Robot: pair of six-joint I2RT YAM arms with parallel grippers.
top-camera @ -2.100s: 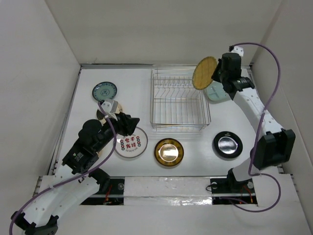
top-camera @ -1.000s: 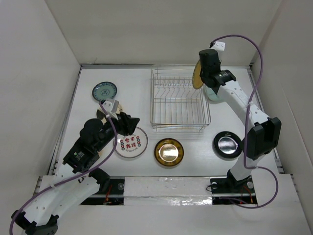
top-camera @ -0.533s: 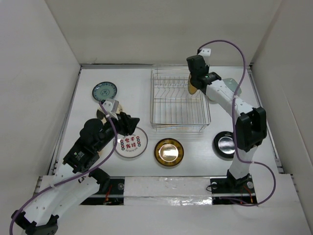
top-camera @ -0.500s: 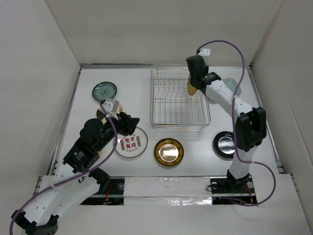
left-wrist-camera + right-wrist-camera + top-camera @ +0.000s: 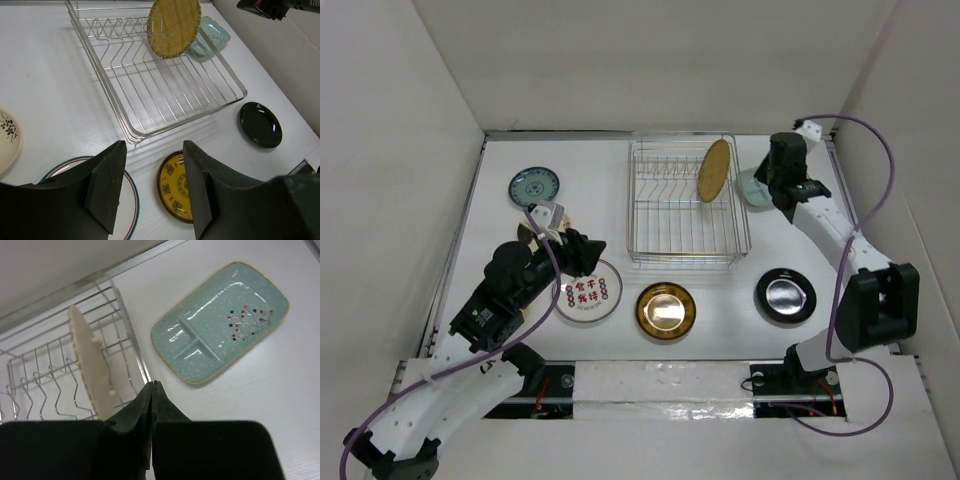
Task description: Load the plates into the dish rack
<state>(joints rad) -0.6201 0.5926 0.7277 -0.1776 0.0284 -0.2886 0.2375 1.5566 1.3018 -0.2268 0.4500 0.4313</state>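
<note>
The left arm (image 5: 430,410) and right arm (image 5: 825,215) share white links and black joint housings. A purple cable (image 5: 860,122) runs along each. Their fingers (image 5: 107,185) are matte black wedges.

The woven plate (image 5: 714,170) is tan; the rectangular plate (image 5: 220,322) is pale green.

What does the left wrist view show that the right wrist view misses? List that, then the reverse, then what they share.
Only left wrist: the open left gripper, black plate, gold plate, cream plate and white plate. Only right wrist: the red sprig on the pale green plate. Both: the shut right gripper, the woven plate standing in the dish rack, that green plate outside it.
</note>
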